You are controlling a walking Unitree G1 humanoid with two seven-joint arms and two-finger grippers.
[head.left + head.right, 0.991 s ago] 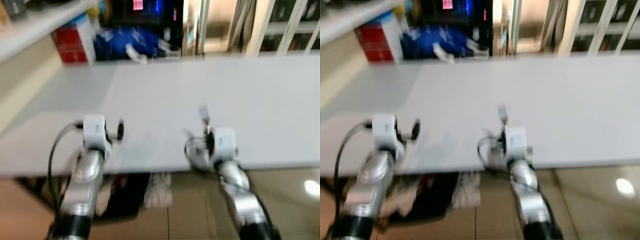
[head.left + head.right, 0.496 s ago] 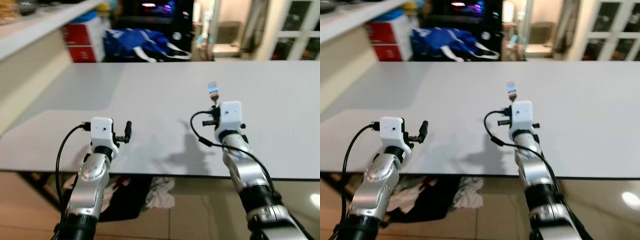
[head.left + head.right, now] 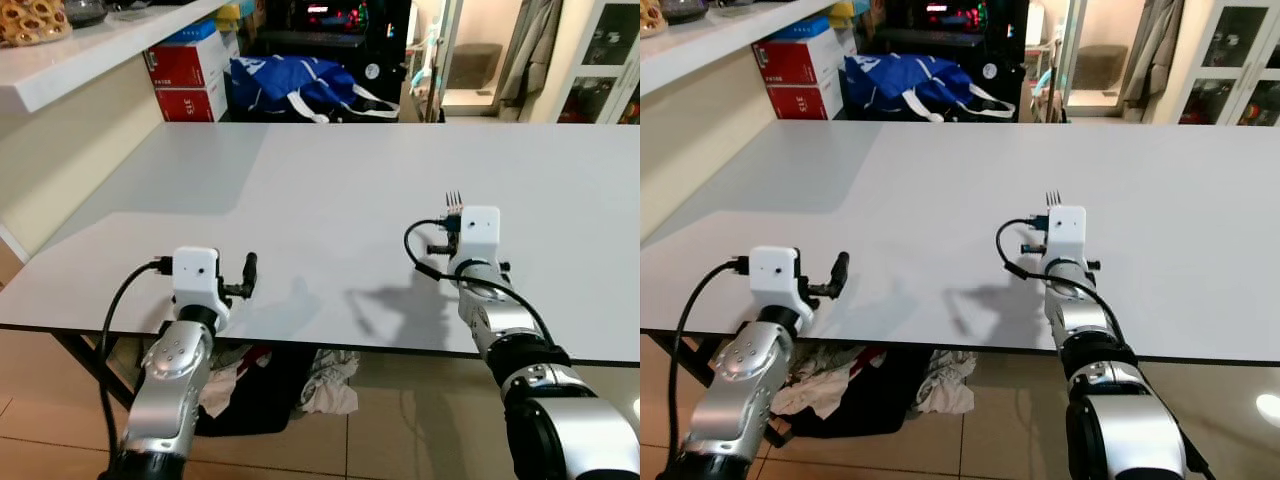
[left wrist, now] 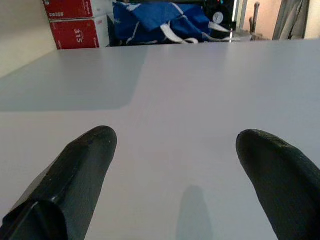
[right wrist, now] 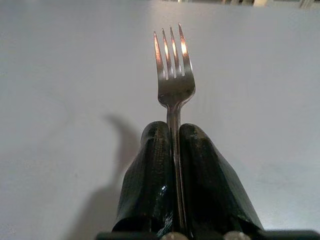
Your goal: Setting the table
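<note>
A metal fork (image 5: 172, 75) is clamped by its handle in my right gripper (image 5: 173, 131), tines pointing forward over the white table (image 3: 330, 170). In the left eye view the fork's tines (image 3: 454, 198) stick out past the white wrist block, above the table's near right part. My left gripper (image 4: 176, 134) hovers open just over the table near its front left edge, nothing between its fingers (image 4: 85, 165). One black finger (image 3: 249, 270) shows beside its wrist block.
The table's front edge (image 3: 300, 343) runs just under both wrists. A blue bag (image 3: 300, 80) and red boxes (image 3: 185, 85) stand behind the table. A white shelf (image 3: 90, 45) juts out on the left. Clothes (image 3: 325, 380) lie on the floor under the table.
The camera has settled and the blur has cleared. My right gripper has shifted a little to the right and tipped the fork forward and lower. The left gripper has moved a short way.
</note>
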